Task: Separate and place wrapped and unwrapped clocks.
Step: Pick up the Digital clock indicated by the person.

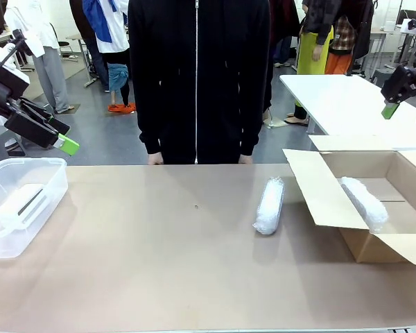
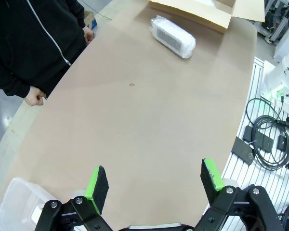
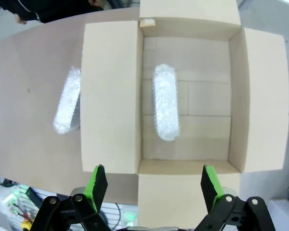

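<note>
One bubble-wrapped bundle (image 1: 269, 206) lies on the brown table, just left of the cardboard box (image 1: 312, 191). A second wrapped bundle (image 1: 364, 201) rests inside that box. The bare white clock (image 1: 17, 208) with its dark screen lies in the clear plastic bin (image 1: 52, 173) at the left. My left gripper (image 1: 62, 137) hangs open above the bin, holding nothing. High over the box my right gripper (image 1: 392, 104) is open and empty too. The right wrist view looks straight down on the boxed bundle (image 3: 165, 102) and the table bundle (image 3: 68, 100).
A person in a black zip jacket (image 1: 197, 76) stands at the far edge, hands (image 1: 156, 159) low at the table. The box flaps (image 3: 111, 96) spread wide. A white table (image 1: 340, 104) stands behind the box. Cables (image 2: 267, 139) lie off the table's near side.
</note>
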Tool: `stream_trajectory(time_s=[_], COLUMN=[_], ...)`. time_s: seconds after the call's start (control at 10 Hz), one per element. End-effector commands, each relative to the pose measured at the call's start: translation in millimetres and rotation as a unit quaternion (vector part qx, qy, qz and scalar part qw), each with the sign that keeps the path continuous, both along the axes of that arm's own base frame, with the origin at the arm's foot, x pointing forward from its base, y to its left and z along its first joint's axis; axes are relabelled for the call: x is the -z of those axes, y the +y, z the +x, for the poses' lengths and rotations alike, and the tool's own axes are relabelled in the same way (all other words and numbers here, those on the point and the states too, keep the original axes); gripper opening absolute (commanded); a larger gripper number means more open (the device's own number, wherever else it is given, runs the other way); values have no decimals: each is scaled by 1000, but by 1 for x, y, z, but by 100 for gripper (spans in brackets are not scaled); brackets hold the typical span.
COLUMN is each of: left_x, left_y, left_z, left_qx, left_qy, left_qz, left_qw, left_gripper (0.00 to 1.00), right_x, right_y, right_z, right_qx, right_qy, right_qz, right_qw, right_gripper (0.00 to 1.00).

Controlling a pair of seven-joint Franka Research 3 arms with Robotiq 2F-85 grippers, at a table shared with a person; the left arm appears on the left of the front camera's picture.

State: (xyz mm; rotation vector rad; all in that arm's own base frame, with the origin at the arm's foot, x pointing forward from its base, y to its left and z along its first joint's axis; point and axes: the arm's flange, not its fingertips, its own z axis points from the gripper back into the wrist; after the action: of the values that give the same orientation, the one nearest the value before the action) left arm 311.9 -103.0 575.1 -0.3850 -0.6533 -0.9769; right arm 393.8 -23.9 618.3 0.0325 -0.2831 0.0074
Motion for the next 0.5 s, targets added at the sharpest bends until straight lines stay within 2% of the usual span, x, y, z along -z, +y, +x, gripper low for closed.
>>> stream_trajectory(time_s=[0.0,0.4], left_x=[0,0], left_y=[0,0], left_z=[1,1], left_qx=[-4,-4], left_qy=[-4,-4], left_qz=[0,0], left_qw=[1000,1000], left_gripper=[100,100], right_x=[4,4], right_y=[0,0], right_z=[2,2], right_qx=[-9,-9], right_qy=[-7,-7], right_qz=[12,12], right_qw=[1000,1000], right_gripper=[100,100])
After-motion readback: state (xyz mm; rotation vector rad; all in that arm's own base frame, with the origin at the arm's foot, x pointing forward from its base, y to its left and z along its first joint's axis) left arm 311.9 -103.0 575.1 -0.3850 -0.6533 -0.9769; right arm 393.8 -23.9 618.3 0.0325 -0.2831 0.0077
